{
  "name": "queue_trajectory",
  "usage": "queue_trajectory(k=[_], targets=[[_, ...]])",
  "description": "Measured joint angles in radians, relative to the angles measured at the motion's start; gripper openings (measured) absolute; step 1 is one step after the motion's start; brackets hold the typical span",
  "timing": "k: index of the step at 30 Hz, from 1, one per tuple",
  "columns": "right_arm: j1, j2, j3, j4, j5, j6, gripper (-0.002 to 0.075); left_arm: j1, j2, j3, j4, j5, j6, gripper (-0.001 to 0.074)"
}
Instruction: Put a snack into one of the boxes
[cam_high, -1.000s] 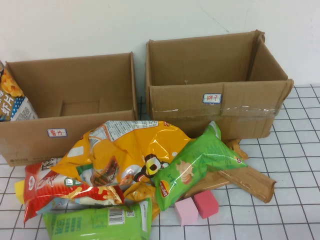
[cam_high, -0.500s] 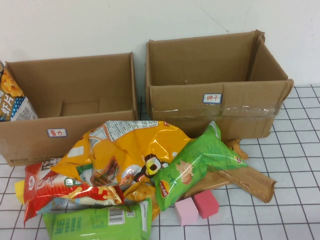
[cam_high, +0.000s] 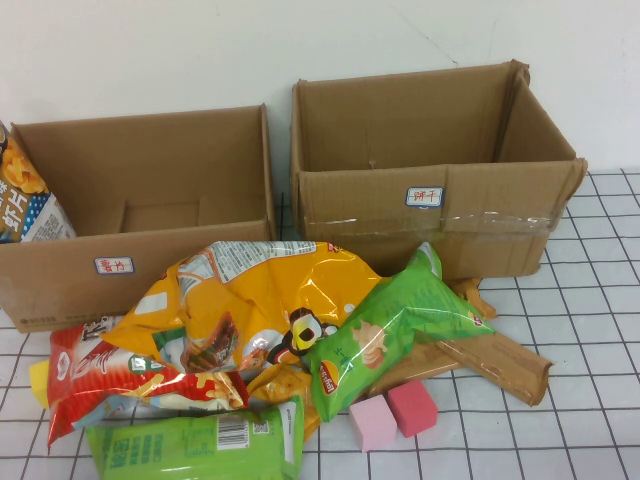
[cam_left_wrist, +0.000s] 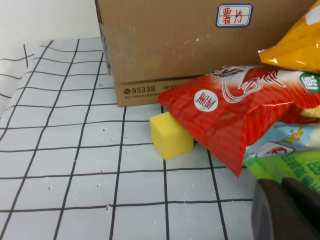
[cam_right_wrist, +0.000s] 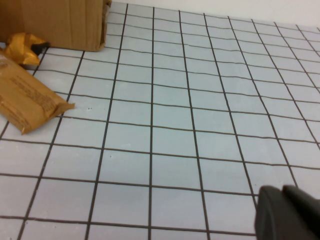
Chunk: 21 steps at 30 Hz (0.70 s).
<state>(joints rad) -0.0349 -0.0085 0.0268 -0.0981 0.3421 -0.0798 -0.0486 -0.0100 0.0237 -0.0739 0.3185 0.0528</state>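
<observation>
The dark blue snack bag (cam_high: 22, 195) stands at the left end of the lower brown box (cam_high: 140, 215), cut off by the high view's edge. I cannot tell whether it is inside the box. That box (cam_left_wrist: 190, 50) carries a white label (cam_left_wrist: 234, 15). Neither gripper appears in the high view. My left gripper (cam_left_wrist: 283, 186) is shut and empty, low over the table beside the front-left of the snack pile. My right gripper (cam_right_wrist: 281, 192) is also shut and empty, over bare gridded table to the right of the pile.
A taller taped box (cam_high: 430, 190) stands at the right. In front lie a big yellow bag (cam_high: 260, 300), a red bag (cam_high: 110, 375), two green bags (cam_high: 390, 325), pink blocks (cam_high: 395, 412), a yellow block (cam_left_wrist: 171, 135) and a brown packet (cam_right_wrist: 27, 102).
</observation>
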Motion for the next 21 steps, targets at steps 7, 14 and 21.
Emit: queue_trajectory(k=[7,14,21], targets=[[0.000,0.000,0.000,0.000,0.000,0.000,-0.0001,0.000,0.000,0.000,0.000,0.000,0.000,-0.0001],[0.000,0.000,0.000,0.000,0.000,0.012,-0.0001,0.000,0.000,0.000,0.000,0.000,0.000,-0.0001],[0.000,0.000,0.000,0.000,0.000,0.020,-0.0001,0.000,0.000,0.000,0.000,0.000,0.000,-0.0001]])
